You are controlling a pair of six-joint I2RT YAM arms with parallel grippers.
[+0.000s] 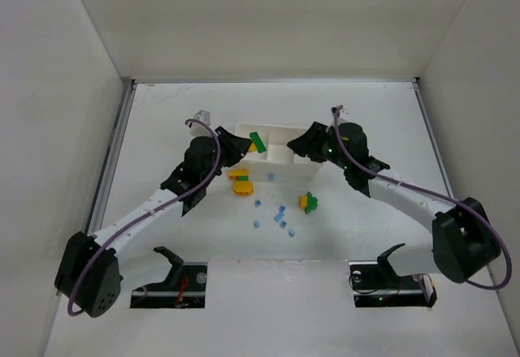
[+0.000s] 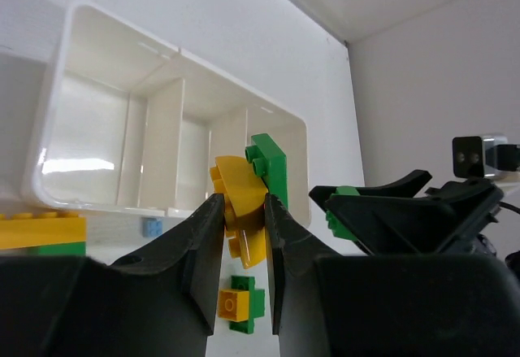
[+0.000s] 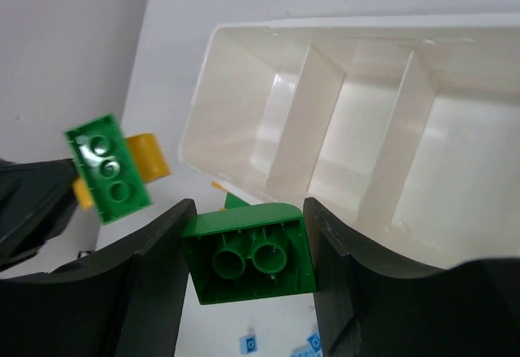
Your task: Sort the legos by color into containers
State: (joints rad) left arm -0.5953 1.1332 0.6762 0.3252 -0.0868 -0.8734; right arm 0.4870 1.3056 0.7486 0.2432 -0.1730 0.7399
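Observation:
The white three-compartment tray [image 1: 276, 128] lies at the table's middle, and its compartments look empty in the wrist views. My left gripper [image 1: 246, 149] hovers at the tray's left end, shut on a yellow curved lego [image 2: 242, 206] with a green brick [image 2: 270, 166] stuck to it. My right gripper [image 1: 307, 143] hovers at the tray's right end, shut on a green brick [image 3: 248, 251], hollow underside toward the camera. Loose on the table are a yellow-and-green piece [image 1: 241, 185], another yellow-and-green piece [image 1: 308, 202] and several tiny light blue legos [image 1: 280, 215].
The tray [image 3: 244, 28] fills the upper right of the right wrist view, with the left gripper's green brick [image 3: 107, 167] to its left. The right gripper [image 2: 382, 211] shows close on the right in the left wrist view. White enclosure walls stand around the table.

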